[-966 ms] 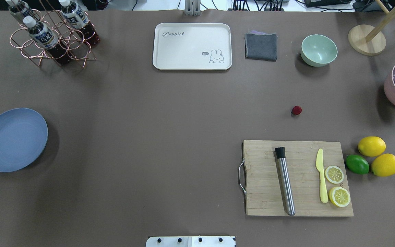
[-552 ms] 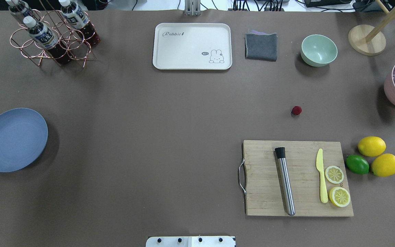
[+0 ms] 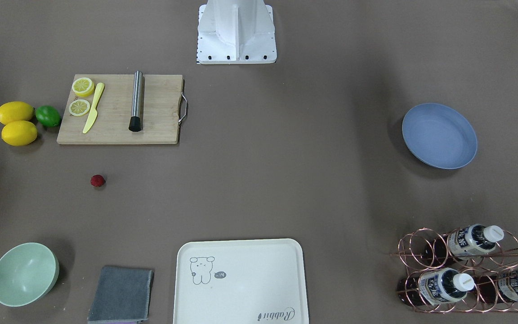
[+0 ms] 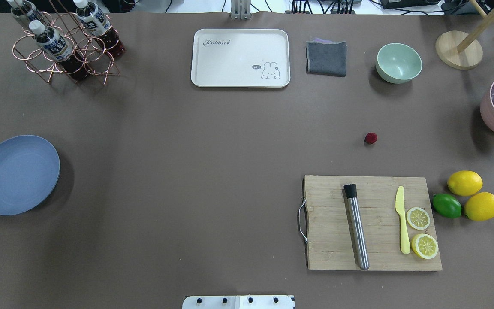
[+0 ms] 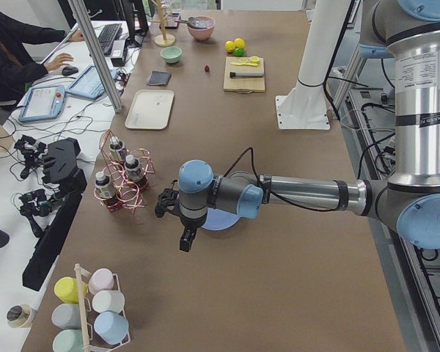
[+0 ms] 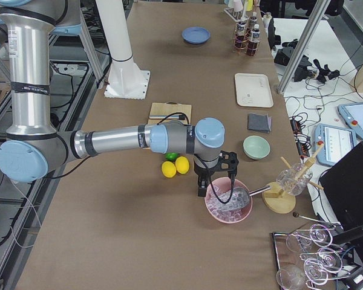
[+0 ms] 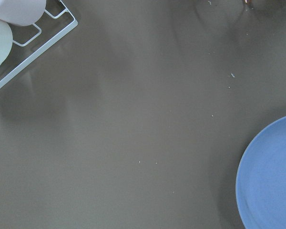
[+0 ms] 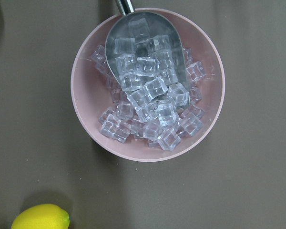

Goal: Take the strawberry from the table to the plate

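Observation:
The strawberry (image 4: 371,137) (image 3: 97,180) (image 5: 206,69) is a tiny dark-red berry lying alone on the brown table (image 4: 212,141), just beyond the cutting board. Far from it, on the table's left side, sits the blue plate (image 4: 16,174) (image 3: 439,135) (image 6: 195,35) (image 7: 271,176), with nothing on it. My left gripper (image 5: 185,240) hangs beside the plate and shows only in the exterior left view. Above a pink ice bowl, my right gripper (image 6: 213,184) shows only in the exterior right view. I cannot tell whether either one is open or shut.
A wooden cutting board (image 4: 373,223) carries a steel muddler, a yellow knife and lemon slices; two lemons and a lime (image 4: 446,205) lie beside it. Further off are a mint bowl (image 4: 398,62), grey cloth (image 4: 326,58), cream tray (image 4: 240,57), bottle rack (image 4: 64,40) and pink ice bowl (image 8: 148,86).

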{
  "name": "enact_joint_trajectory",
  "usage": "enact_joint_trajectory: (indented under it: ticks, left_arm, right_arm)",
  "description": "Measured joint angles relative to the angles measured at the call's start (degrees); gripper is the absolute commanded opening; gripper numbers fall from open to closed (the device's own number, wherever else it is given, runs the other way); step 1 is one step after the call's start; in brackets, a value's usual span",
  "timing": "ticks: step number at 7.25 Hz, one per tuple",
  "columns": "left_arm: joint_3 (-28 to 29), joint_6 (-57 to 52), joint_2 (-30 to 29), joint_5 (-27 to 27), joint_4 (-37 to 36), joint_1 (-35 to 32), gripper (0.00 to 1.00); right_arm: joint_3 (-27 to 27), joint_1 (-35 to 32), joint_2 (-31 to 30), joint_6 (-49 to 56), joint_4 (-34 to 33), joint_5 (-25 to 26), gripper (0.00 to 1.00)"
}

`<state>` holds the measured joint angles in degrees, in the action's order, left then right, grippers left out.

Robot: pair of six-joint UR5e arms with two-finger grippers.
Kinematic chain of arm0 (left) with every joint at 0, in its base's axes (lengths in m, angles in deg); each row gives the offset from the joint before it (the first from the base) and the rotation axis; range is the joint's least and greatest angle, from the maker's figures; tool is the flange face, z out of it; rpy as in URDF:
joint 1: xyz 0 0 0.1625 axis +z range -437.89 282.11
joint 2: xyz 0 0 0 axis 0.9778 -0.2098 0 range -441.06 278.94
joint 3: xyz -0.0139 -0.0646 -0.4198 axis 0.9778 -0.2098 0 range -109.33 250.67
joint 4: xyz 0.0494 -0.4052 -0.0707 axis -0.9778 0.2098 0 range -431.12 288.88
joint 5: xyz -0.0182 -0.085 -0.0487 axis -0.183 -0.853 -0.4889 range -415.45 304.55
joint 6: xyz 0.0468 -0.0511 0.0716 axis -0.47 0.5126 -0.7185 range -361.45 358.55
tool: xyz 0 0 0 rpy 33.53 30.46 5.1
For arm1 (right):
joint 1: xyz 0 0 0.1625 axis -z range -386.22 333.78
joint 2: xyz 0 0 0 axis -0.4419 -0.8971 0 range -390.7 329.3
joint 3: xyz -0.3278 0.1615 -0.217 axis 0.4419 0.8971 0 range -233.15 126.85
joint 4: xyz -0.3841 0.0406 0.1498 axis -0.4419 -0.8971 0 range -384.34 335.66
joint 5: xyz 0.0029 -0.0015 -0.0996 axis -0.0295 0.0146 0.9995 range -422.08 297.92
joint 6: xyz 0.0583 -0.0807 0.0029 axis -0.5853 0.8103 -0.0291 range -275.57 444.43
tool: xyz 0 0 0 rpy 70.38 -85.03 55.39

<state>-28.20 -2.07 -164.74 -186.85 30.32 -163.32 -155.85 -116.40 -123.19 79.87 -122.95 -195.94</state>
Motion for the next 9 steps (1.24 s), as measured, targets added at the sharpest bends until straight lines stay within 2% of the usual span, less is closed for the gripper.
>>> enact_joint_trajectory:
  ticks: [2,5,9]
  left_arm:
    - [-0.08,0.02,-0.04,-0.52,-0.01,0.0,0.98]
    - [0.3,0.03,-1.28,-6.87,0.29,0.22,0.98]
    - [2.05,0.35,-4.37,-7.48,1.54,0.45,0.98]
  right_arm:
    - [-0.03,0.0,0.03,0.0,0.0,0.0,1.0]
    - [-0.07,0.0,0.12,-0.19,0.02,0.0,1.0]
    - [-0.25,1.14,1.95,-3.75,0.23,-0.02,1.0]
